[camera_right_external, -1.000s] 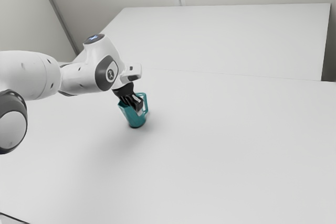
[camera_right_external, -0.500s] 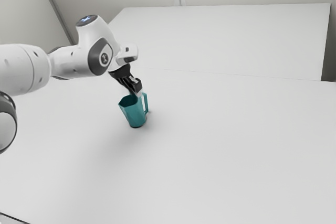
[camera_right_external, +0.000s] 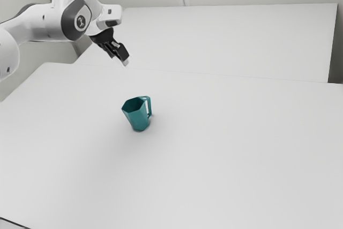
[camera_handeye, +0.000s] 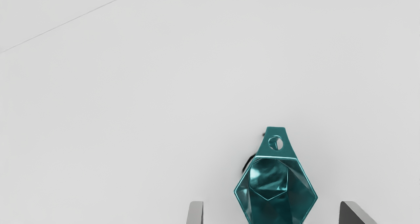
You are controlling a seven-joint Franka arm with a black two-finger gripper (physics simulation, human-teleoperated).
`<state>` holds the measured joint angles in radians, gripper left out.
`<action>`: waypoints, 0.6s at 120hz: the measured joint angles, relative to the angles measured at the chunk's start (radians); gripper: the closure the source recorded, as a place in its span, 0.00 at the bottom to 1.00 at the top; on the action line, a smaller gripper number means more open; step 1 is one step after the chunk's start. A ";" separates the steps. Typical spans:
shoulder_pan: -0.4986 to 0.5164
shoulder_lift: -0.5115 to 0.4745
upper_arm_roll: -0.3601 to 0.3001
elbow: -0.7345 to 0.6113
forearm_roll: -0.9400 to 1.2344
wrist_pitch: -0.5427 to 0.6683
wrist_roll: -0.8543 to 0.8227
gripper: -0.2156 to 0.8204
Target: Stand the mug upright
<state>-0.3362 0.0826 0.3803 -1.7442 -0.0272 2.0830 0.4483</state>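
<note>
"Start with the exterior view. Where's the mug?"

"On the counter, beneath the pincer and a little toward the exterior view's right. There's clear air between them."

"And its long axis?"

"Up and down. It stands on its base, open top upward, with the handle out toward the exterior view's right."

"So it's upright, as the job wants."

"It is. Whether the arm stood it up or it simply stood that way, I can't tell from this."

"Now the wrist view. What's the pincer doing?"

"It's spread wide, holding nothing. The mug sits beyond the two fingers, roughly between their lines, and you look down past the rim into it."

"Which way does the handle run from there?"

"Roughly square to the line joining the fingers."

"What does that mean for the next move?"

"I'd say the mug needs no turning. With it right below, any dip or sideways sweep down low might knock it over, so the pincer should keep clear."
</note>
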 joint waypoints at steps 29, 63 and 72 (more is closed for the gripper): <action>0.080 -0.052 -0.065 0.093 0.080 -0.142 -0.030 0.28; 0.093 -0.082 -0.064 0.138 0.127 -0.246 -0.066 0.24; 0.096 -0.094 -0.065 0.143 0.138 -0.265 -0.078 0.24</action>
<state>-0.2400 -0.0117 0.3157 -1.6011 0.1106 1.8179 0.3699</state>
